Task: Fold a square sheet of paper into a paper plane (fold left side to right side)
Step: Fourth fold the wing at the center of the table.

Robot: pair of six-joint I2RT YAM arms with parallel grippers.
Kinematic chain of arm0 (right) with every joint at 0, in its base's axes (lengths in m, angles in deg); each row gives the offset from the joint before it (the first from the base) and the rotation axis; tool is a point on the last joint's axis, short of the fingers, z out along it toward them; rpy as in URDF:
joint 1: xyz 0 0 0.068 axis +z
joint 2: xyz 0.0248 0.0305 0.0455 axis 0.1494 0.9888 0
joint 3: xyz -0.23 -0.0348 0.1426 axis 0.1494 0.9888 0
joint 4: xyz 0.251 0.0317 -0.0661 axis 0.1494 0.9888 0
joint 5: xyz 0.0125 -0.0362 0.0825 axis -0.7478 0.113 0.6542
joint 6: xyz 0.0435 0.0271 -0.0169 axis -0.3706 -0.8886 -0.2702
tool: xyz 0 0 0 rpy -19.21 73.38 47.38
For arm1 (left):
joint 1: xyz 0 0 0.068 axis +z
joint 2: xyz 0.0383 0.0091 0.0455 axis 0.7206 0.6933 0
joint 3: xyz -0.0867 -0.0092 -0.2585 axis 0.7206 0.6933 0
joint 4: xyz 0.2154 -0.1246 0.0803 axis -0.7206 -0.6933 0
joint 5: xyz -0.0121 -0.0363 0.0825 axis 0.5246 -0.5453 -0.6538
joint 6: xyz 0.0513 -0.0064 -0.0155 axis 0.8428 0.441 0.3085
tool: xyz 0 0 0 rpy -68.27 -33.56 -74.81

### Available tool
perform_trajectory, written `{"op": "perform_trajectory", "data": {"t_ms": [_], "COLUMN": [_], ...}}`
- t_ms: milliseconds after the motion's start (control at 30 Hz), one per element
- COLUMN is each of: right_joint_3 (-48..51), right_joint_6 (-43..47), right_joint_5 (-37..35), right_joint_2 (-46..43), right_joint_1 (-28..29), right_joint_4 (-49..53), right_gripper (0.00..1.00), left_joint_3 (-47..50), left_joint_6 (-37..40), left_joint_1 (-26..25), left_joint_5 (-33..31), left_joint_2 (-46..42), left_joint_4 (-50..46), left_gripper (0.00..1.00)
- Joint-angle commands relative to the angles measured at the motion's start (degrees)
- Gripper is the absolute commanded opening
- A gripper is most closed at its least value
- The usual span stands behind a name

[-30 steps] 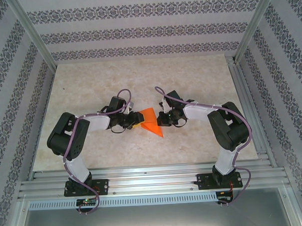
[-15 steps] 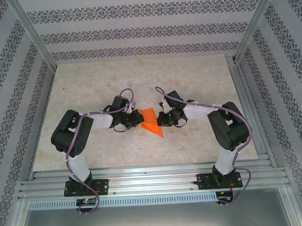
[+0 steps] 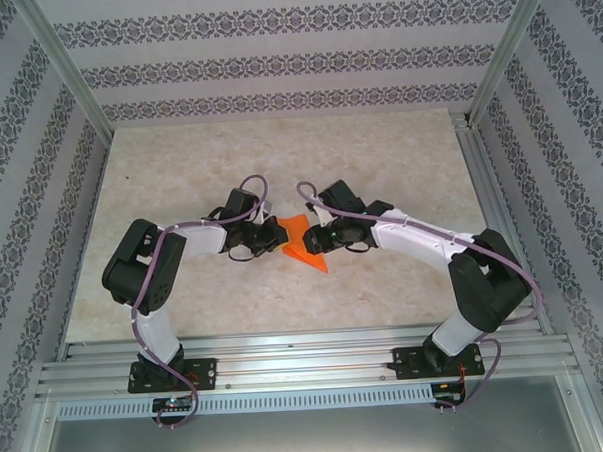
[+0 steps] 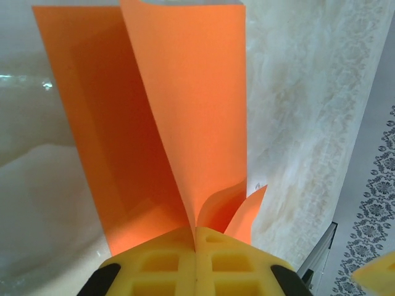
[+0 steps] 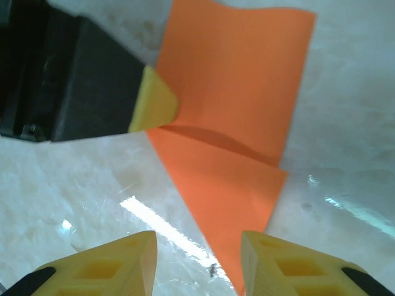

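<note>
Table (image 3: 399,172) first – the orange paper (image 3: 303,251) lies mid-frame in the top view, thin, floppy, easily crumpled. Left gripper (image 4: 195,237) is pinched on its raised flap; right gripper (image 5: 199,246) hangs spread above the flat corner – I'd grab edges only.

Ahead of my right gripper (image 5: 197,246) the jaws stand apart. The gap between them frames bare table (image 5: 92,203) and the low tip of the folded orange paper (image 5: 234,92). Just beyond, the left gripper (image 3: 274,237) blocks the way, its yellow fingertip (image 5: 154,106) on the paper's edge. The paper's raised flaps stand directly before the left gripper. Outboard of both grippers I have open tabletop up to the patterned walls (image 3: 275,67).
</note>
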Motion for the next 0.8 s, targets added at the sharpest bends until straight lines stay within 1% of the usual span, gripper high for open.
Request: {"op": "perform_trajectory", "data": {"t_ms": [0, 133, 233, 433, 767], "right_joint_3": [-1.8, -4.2, -5.7, -5.9, -6.0], "right_joint_6": [2.8, 5.0, 6.0, 6.7, 6.7], "right_joint_5": [-7.2, -13.0, -15.4, -17.3, -17.2], "right_joint_2": [4.3, 8.5, 11.2, 13.8, 15.9], "right_joint_1": [3.7, 7.0, 7.8, 8.3, 9.2], "right_joint_4": [0.2, -0.2, 0.0, -0.5, -1.7], "right_gripper": [0.41, 0.45, 0.46, 0.47, 0.46], "left_joint_3": [-1.5, -2.1, -2.4, -2.8, -3.4], "left_joint_6": [-1.5, -1.7, -1.3, -1.0, -3.2], "left_joint_1": [-0.7, -0.7, -0.7, -0.7, -0.7], "left_joint_5": [-0.6, -0.3, -0.4, -0.5, 0.5], "left_joint_2": [-1.4, -1.3, -1.6, -2.0, -1.8], "left_joint_4": [-3.3, -4.4, -5.5, -6.2, -4.9], "left_gripper": [0.0, 0.0, 0.0, 0.0, 0.0]}}
